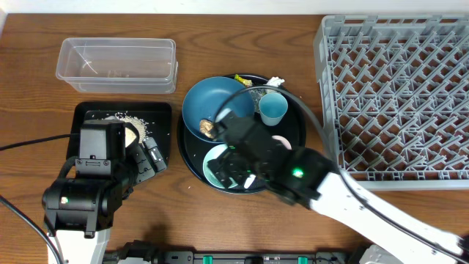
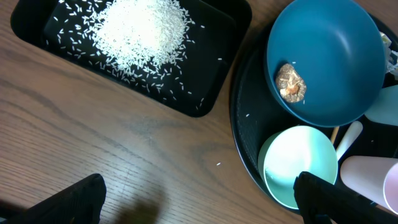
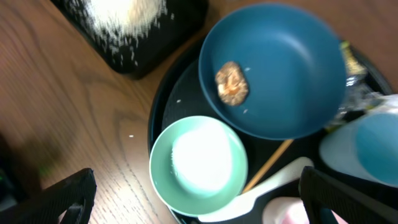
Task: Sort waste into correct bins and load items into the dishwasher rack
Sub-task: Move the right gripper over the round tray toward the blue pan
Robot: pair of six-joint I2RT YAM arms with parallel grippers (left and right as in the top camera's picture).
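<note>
Nearest, the left claw [image 2: 199, 186] hangs spread wide and empty above bare tabletop [image 2: 93, 143], between the shallow black rectangular tray [image 2: 211, 99] and the round black tray [image 2: 239, 124]. A few stray grains lie on the wood below it. The right claw [image 3: 198, 180] is likewise spread wide and grips nothing; it hovers over the near edge of the round tray, right above the pale mint bowl [image 3: 199, 163].

That mint bowl sits upright at the near side of the round tray. Just beside it, on its right, lies the white spoon [image 3: 273, 183], and a pale pink cup [image 2: 373, 180] stands at the spoon's near end. Behind them, the large dark blue bowl [image 3: 273, 68] sits upright with its rim overlapping the mint bowl's, and a brown food lump [image 3: 231, 83] rests inside it with a couple of rice grains. The light blue cup [image 1: 272, 108] stands upright just right of the blue bowl. At the tray's far rim lie crumpled white tissue [image 1: 276, 81] and a small yellow wrapper [image 1: 245, 82].

To the left, a heap of white rice [image 2: 137, 31] fills the middle of the rectangular tray. Farther back stands the clear plastic tub [image 1: 117, 64], upright. At the far right sits the grey dishwasher rack [image 1: 399, 95], well apart from both claws.
</note>
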